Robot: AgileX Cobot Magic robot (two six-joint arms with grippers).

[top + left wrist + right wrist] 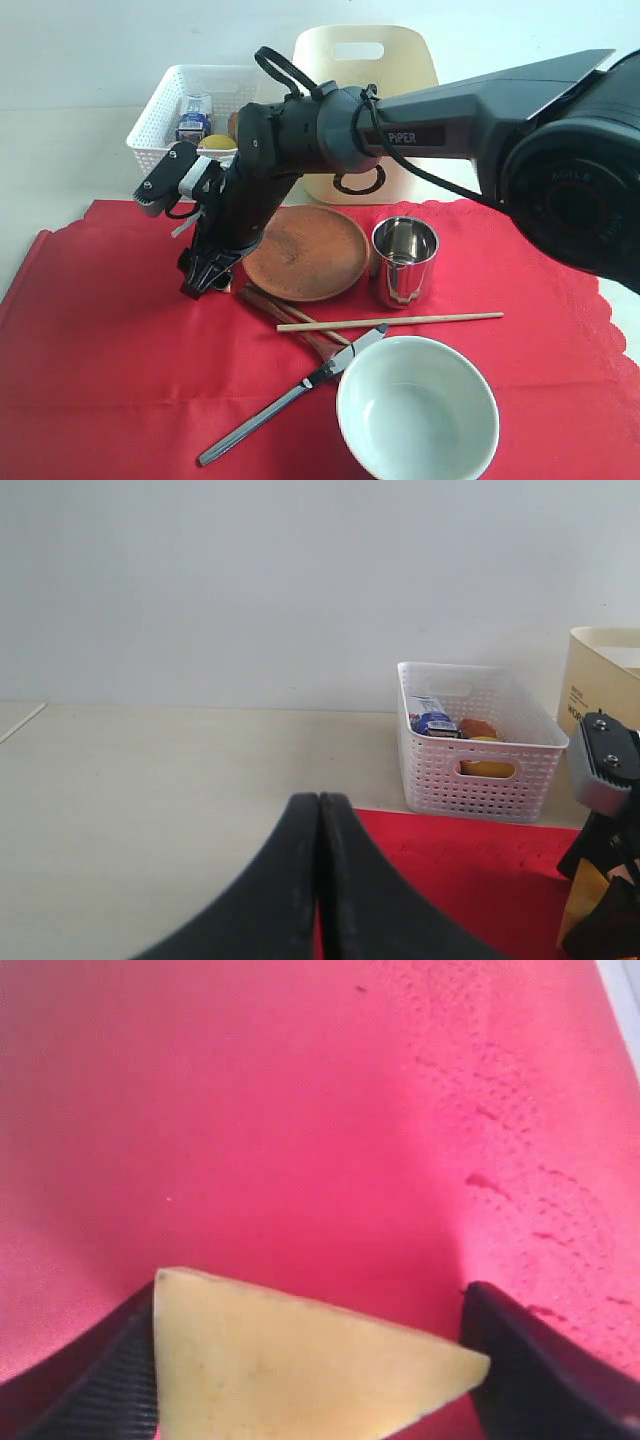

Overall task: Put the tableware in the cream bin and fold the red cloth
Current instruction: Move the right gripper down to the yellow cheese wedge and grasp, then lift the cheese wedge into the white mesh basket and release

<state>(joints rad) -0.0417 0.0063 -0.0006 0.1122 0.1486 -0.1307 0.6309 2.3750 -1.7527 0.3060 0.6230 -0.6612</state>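
left end effector (319,807) closed. right end effector (310,1305) grips a cheese wedge (300,1375) over the red cloth (100,350). on the cloth: brown plate (305,250), steel cup (404,262) at its 3 o'clock, bowl (417,412) at 5 o'clock, knife (280,405), chopsticks (400,320). cream bin (400,75) at 12 o'clock.

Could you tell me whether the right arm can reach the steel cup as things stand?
Probably not yet: the right gripper has a yellow wedge between its fingers, on the red cloth beside the brown plate. The steel cup stands upright and uncovered, so nothing else blocks it.
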